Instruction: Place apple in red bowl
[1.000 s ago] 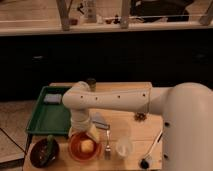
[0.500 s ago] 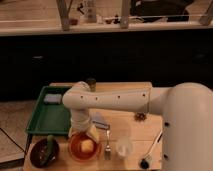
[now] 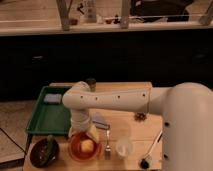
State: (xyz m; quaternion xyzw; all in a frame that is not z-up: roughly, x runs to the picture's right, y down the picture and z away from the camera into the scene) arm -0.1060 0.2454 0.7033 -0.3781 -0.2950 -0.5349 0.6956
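The orange-red bowl [image 3: 75, 151] sits near the table's front edge, left of centre. The pale yellow apple [image 3: 87, 146] lies inside it. My white arm reaches in from the right and bends down over the bowl. My gripper [image 3: 84, 133] hangs just above the bowl's back rim, directly over the apple. I cannot tell whether it touches the apple.
A maroon-brown bowl [image 3: 41, 155] holding a green item [image 3: 50, 143] stands left of the red bowl. A green tray [image 3: 50, 117] lies at back left. A fork [image 3: 107, 145], a translucent white cup [image 3: 124, 147], a dark-tipped utensil [image 3: 151, 151] and a small dark object [image 3: 140, 116] lie to the right.
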